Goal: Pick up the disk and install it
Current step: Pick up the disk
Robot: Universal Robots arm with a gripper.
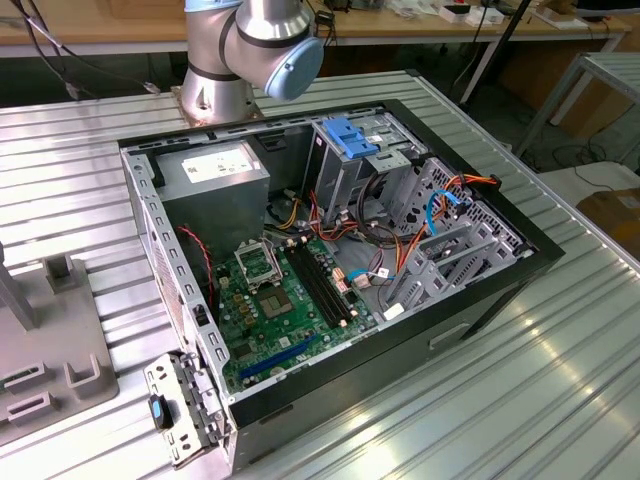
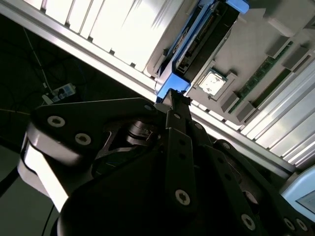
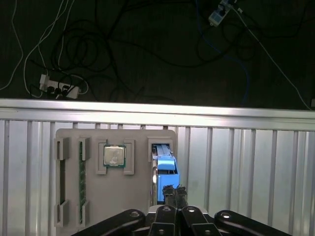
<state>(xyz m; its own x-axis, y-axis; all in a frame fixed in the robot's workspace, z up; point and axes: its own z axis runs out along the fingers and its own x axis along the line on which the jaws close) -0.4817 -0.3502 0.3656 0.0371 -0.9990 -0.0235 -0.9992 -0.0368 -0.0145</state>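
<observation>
Disk (image 3: 166,169) on edge in the grey fixture tray's (image 3: 71,196) slot, tool (image 3: 175,192) above its near end.
The tool's 2 fingers (image 3: 170,196) sit almost together, tips above the blue rail end, not touching it; they hold nothing. Disk's long axis runs straight away from the tool toward the worktop (image 3: 246,162) edge, beside the processor chip (image 3: 113,156).

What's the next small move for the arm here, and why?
Probably opening the fingers, then a slow, straight move down to the disk, since the gripper is shut on nothing. The gripper sits above one end of the disk, which stands on edge in a narrow slot of the grey holder. A sideways pull would likely jam it against the slot walls.
</observation>
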